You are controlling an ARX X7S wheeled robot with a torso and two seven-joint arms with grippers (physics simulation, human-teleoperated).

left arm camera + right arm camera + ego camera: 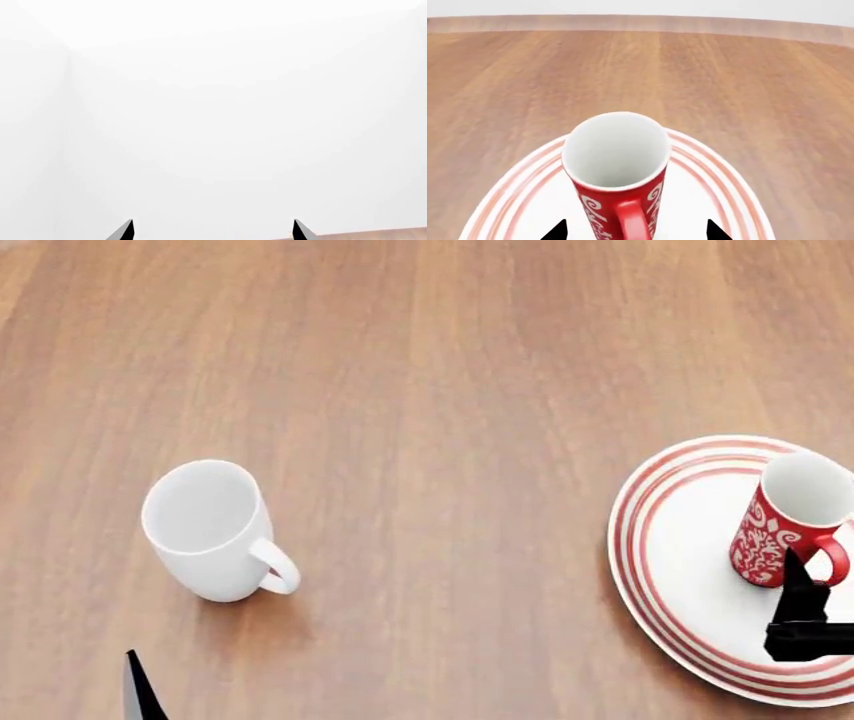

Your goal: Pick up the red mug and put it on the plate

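The red mug, with white swirls and a white inside, stands upright on the white plate with red rings at the right of the table. In the right wrist view the mug shows from above, its handle toward the camera, with the plate's rim around it. My right gripper is open, one fingertip either side of the mug's lower part, with a gap on both sides. In the head view it is just in front of the mug. My left gripper is open and empty, facing a white wall.
A plain white mug stands upright at the left of the wooden table, handle toward the right front. One left fingertip shows at the head view's lower left edge. The plate runs past the head view's right edge.
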